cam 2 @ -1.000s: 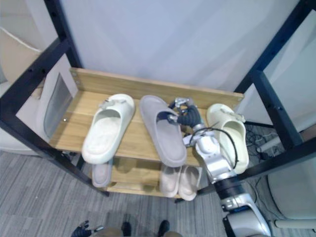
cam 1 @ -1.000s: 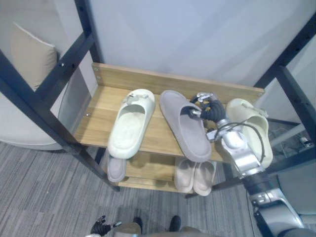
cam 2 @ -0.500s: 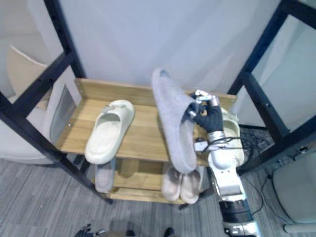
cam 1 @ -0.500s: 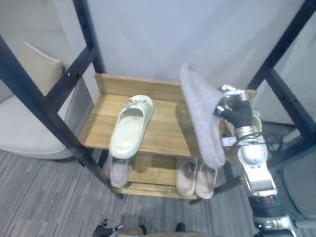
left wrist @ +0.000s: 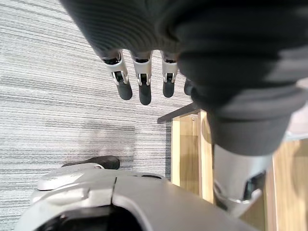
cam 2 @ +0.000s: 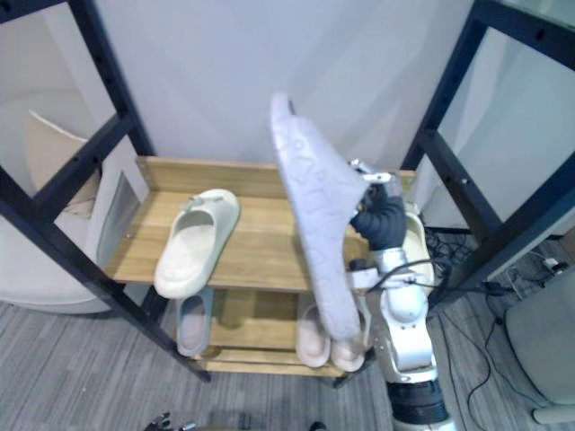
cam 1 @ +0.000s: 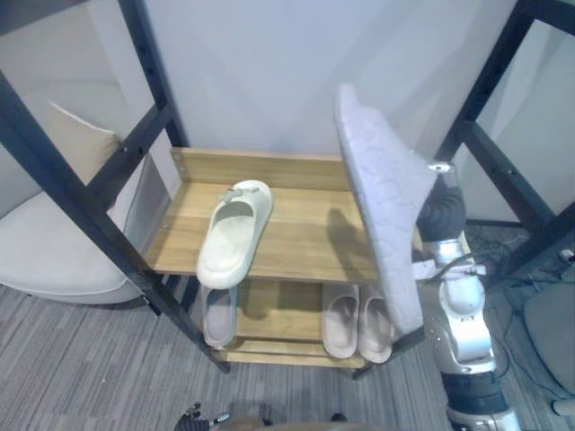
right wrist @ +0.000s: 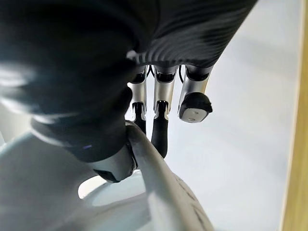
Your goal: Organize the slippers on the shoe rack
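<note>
Above rack (cam 1: pixel 301 235), right hand (cam 2: pixel 381 221) grips one slipper (cam 1: pixel 382 189).

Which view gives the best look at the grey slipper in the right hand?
Right eye view: the grey slipper shows whole, sole toward the camera, right hand gripping its edge. Left eye view shows the same sole, covering more of the hand. Right wrist view gives a close strip of its rim under the fingers.

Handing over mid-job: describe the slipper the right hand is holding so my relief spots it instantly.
Find the wooden shoe rack in the black frame. Above its top shelf's right end, the right hand grips the grey slipper. It alone is lifted, sole showing; the cream slipper lies flat.
</note>
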Robot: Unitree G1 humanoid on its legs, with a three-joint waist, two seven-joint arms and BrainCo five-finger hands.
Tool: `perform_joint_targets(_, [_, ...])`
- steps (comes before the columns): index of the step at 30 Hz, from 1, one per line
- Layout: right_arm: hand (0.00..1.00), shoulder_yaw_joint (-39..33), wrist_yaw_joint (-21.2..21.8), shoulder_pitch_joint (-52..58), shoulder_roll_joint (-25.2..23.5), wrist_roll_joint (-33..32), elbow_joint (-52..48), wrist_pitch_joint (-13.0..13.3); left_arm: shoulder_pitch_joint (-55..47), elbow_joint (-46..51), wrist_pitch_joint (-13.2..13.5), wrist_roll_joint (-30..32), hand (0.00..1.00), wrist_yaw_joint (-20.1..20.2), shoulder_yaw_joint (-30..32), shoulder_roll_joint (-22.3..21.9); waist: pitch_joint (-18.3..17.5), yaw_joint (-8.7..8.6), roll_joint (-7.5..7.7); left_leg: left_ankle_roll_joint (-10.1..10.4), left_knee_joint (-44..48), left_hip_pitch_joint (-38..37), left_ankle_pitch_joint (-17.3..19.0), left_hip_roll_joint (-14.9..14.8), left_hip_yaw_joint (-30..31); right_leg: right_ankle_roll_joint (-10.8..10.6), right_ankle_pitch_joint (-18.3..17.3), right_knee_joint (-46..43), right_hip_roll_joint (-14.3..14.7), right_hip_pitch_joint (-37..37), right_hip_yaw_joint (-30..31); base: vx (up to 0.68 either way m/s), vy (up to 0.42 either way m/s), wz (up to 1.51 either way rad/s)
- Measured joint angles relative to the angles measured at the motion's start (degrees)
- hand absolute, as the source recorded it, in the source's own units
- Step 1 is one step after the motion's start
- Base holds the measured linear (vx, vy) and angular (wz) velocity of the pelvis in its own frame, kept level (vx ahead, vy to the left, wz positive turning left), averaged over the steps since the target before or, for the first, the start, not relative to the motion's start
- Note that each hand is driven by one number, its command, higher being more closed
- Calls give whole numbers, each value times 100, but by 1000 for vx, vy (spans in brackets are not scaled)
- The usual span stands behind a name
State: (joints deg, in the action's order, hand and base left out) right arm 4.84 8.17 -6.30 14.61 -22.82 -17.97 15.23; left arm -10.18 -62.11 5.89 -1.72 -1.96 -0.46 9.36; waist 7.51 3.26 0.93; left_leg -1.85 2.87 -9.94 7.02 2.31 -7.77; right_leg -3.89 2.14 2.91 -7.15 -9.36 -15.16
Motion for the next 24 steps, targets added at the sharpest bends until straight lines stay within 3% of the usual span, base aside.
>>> perform_joint_targets(5, [100, 473, 560, 252, 94, -482, -1, -56, -1, -72, 14, 3, 0, 5, -68, -2, -36, 2, -44, 20, 16, -70, 12, -7, 53, -8, 16, 67, 15, -124, -36, -37, -3, 4])
perform_joint_targets(12, [100, 1388, 1383, 380, 481, -941, 1, -386, 20, -231, 115, 33, 0, 6, -172, -4, -68, 14, -112, 30, -9, -225, 19, -8, 73, -9, 28, 150, 27, -378, -62, -11, 3, 0])
perform_joint_targets(17, [100, 2074, 1718, 379, 652, -1109, 111, -531, 61, -293, 141, 35, 0, 7, -260, 14, -75, 29, -118, 29, 14, -260, 17, 4, 205, -22, 14, 151, 17, -492, -202, -3, 13, 13])
perform_joint_targets(24, [100, 3424, 1905, 300, 799, -1107, 534, -675, 198, -377, 222, 30, 0, 8, -482, 39, -31, 192, -170, 64, 55, -300, 89, -25, 344, 6, -137, -12, 15, -561, -324, -7, 9, 11])
